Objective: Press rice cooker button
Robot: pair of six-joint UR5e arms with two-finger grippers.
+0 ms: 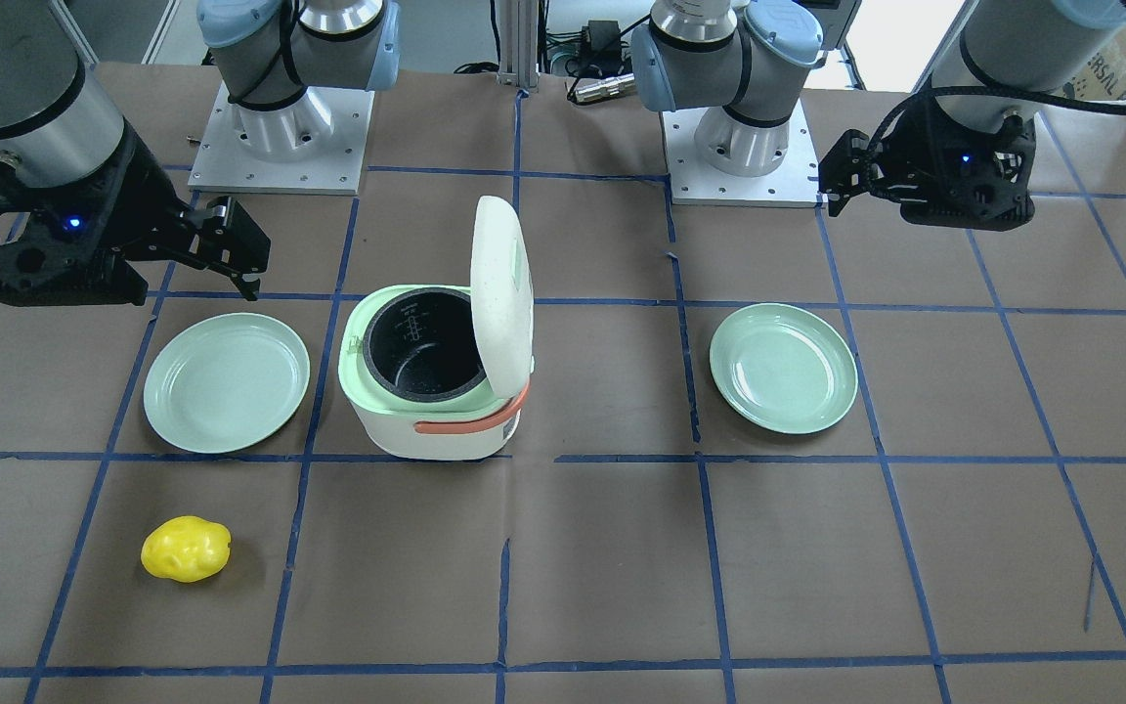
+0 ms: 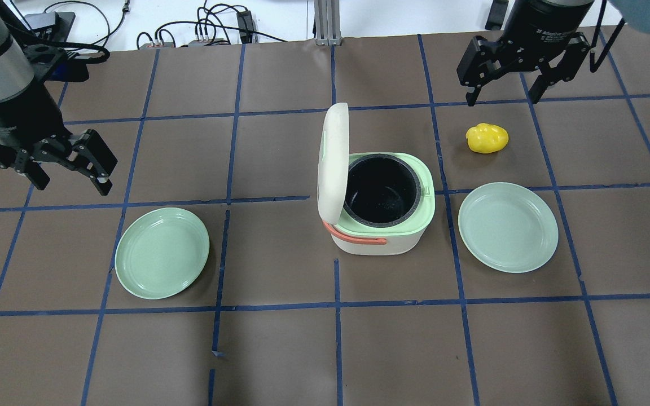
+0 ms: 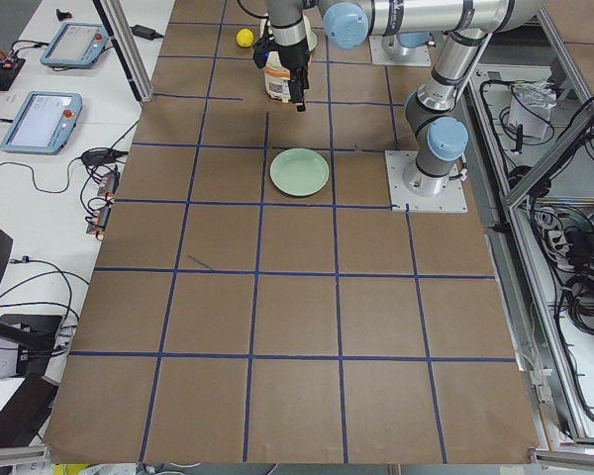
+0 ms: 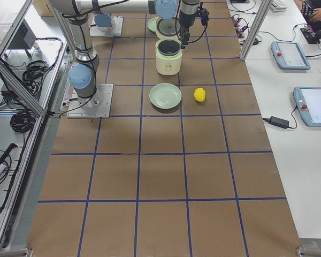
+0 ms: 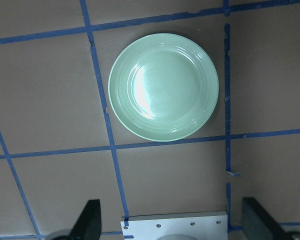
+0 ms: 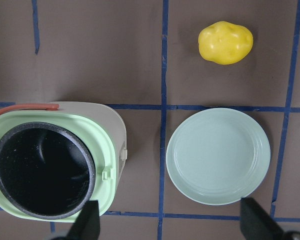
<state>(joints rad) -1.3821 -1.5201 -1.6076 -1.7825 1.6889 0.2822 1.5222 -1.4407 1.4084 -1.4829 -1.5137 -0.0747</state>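
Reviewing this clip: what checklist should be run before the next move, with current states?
1. Rice cooker upright: ok.
2. Lid closed: not ok, it stands open.
3. Inner pot empty: ok.
4. Left gripper open and clear of the rice cooker: ok.
5. Right gripper open and clear of the rice cooker: ok.
6. Button located: cannot tell.

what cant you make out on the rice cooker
- Button: no view shows one clearly on the rice cooker; a tab on its side in the right wrist view is too small to judge.
- Lid print: nearly edge-on in the overhead view, unreadable.
- Left side view: the left gripper covers much of the cooker.
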